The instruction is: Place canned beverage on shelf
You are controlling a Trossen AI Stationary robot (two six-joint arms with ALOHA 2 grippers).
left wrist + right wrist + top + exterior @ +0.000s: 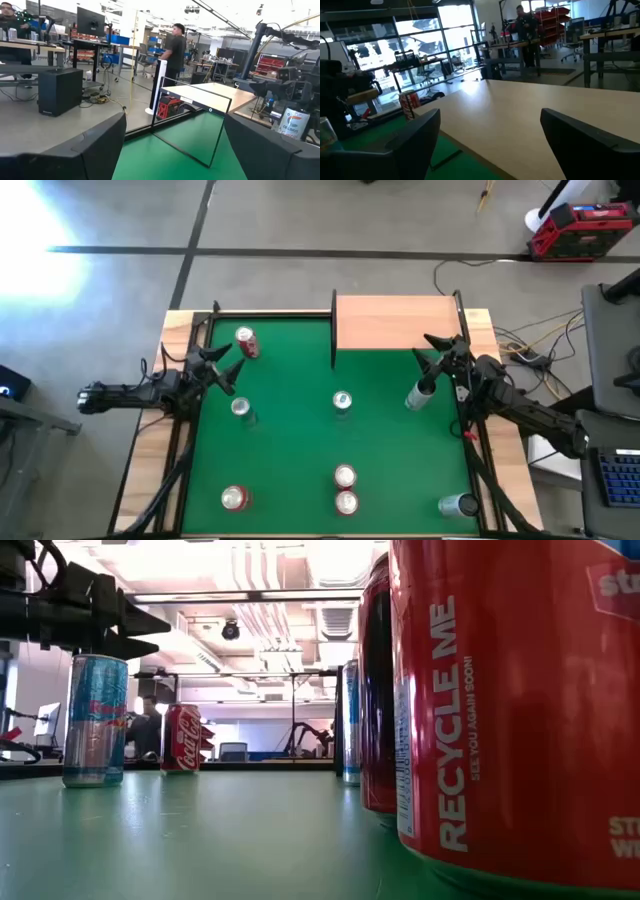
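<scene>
The shelf [398, 323] is a light-wood board with thin black posts at the table's far right; it also shows in the right wrist view [530, 115] and the left wrist view [200, 95]. My right gripper [424, 350] is open and empty, above the shelf's near edge, facing the board [490, 117]. A slim white can [420, 393] stands on the green felt just near of it and also shows in the left wrist view [292, 122]. My left gripper [230, 362] is open and empty at the table's left, between a red can [246, 342] and a slim silver can [240, 408].
More cans stand on the felt: one at the centre [342, 401], two near the front middle [345, 476] [346, 502], a red one front left [233, 498], and a silver one at front right [458, 505]. A person stands in the room beyond [176, 42].
</scene>
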